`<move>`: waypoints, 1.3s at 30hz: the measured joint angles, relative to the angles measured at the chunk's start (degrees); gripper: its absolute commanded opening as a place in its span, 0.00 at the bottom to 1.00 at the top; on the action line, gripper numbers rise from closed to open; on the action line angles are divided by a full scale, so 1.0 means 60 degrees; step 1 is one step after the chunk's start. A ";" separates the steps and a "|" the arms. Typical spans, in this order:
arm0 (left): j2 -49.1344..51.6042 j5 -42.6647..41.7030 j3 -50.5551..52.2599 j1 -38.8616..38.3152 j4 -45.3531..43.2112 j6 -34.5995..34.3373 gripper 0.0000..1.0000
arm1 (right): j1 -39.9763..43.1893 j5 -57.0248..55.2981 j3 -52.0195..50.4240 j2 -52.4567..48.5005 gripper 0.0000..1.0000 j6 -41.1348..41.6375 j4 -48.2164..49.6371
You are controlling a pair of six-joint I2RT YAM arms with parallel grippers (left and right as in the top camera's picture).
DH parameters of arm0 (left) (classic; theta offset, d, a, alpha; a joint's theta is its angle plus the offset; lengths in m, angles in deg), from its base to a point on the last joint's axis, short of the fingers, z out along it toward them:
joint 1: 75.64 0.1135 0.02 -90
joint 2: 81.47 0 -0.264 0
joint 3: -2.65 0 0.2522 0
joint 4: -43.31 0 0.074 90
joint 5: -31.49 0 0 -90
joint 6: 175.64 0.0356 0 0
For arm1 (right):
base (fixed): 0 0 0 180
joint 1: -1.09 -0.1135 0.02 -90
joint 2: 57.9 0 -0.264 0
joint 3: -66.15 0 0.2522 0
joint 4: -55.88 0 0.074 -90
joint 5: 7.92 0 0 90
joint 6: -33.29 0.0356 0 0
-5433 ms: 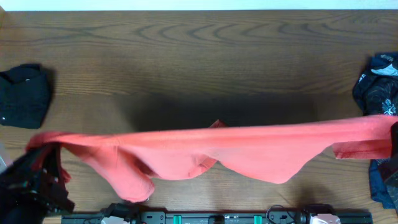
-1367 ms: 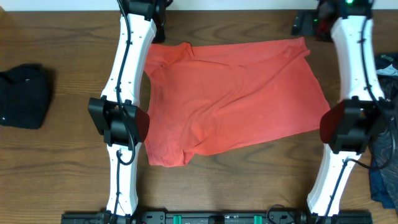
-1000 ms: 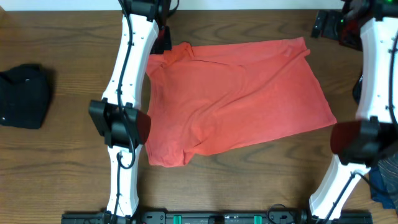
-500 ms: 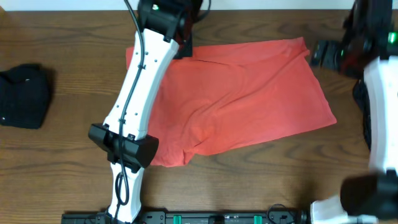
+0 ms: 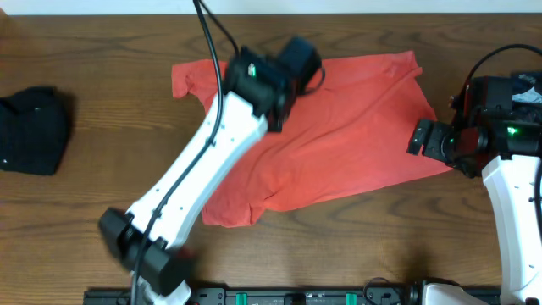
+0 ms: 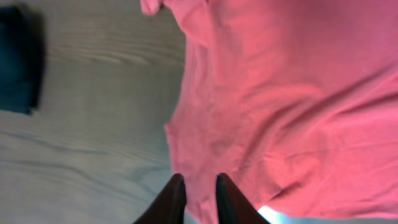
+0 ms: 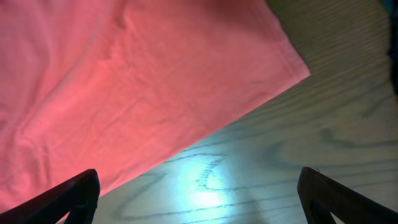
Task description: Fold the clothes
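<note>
The coral-red T-shirt (image 5: pixel 356 127) lies spread out on the wooden table, plain side up, with a sleeve at its far left corner. My left gripper (image 5: pixel 298 61) hangs above the shirt's left half. In the left wrist view its fingers (image 6: pixel 174 200) stand a narrow gap apart with nothing between them, the shirt (image 6: pixel 280 93) beneath. My right gripper (image 5: pixel 423 137) hovers by the shirt's right hem. In the right wrist view it (image 7: pixel 200 186) is wide open and empty over bare wood, just off the hem corner (image 7: pixel 292 65).
A folded black garment (image 5: pixel 32 129) sits at the table's left edge and also shows in the left wrist view (image 6: pixel 15 59). A navy printed garment (image 5: pixel 521 93) lies at the right edge, partly behind my right arm. The arm bases stand along the front edge.
My left arm left the shirt's far left corner and swung right over the shirt, uncovering the sleeve. My right arm drew back from the far right corner to the right hem.
</note>
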State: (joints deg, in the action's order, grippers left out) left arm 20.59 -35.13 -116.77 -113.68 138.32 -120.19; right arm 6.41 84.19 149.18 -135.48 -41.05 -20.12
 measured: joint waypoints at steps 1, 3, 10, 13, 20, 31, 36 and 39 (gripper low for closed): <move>-0.0401 -0.0062 0.0936 -0.0095 -0.0510 -0.0102 0.29 | 0.0004 0.0080 -0.0047 0.0015 0.99 0.0007 0.0007; -0.1053 -0.0226 0.2382 -0.0219 -0.1395 -0.0240 0.33 | 0.0004 0.0157 -0.0095 0.0029 0.99 0.0007 0.0029; -0.2579 -0.1195 0.5989 -0.0251 -0.3118 -0.0521 0.39 | 0.0004 0.0681 -0.0149 0.0036 0.99 -0.0004 0.0058; -0.2597 -0.1690 0.6951 -0.0259 -0.3712 -0.0543 0.39 | 0.0000 0.0769 -0.0149 0.0036 0.99 -0.0004 0.0055; -0.2594 -0.2845 0.9187 -0.0561 -0.5268 -0.0860 0.40 | 0.0004 0.0871 -0.0175 0.0040 0.99 -0.0033 0.0004; -0.2597 -0.3446 0.9752 -0.1905 -0.5807 -0.1177 0.48 | 0.0004 0.1151 -0.0175 0.0040 0.99 -0.0076 -0.0018; -0.2597 -0.3519 0.9806 -0.2040 -0.6047 -0.1275 0.50 | 0.0004 0.1202 -0.0175 0.0040 0.99 -0.0138 -0.0015; -0.2597 -0.3461 0.9806 -0.2040 -0.6098 -0.1275 0.52 | 0.0000 0.1228 -0.0175 0.0040 0.99 -0.0160 -0.0015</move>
State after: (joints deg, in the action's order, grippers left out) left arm 5.01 -55.90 -57.94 -125.92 101.73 -127.84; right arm 6.41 91.55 148.13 -135.24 -42.01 -20.20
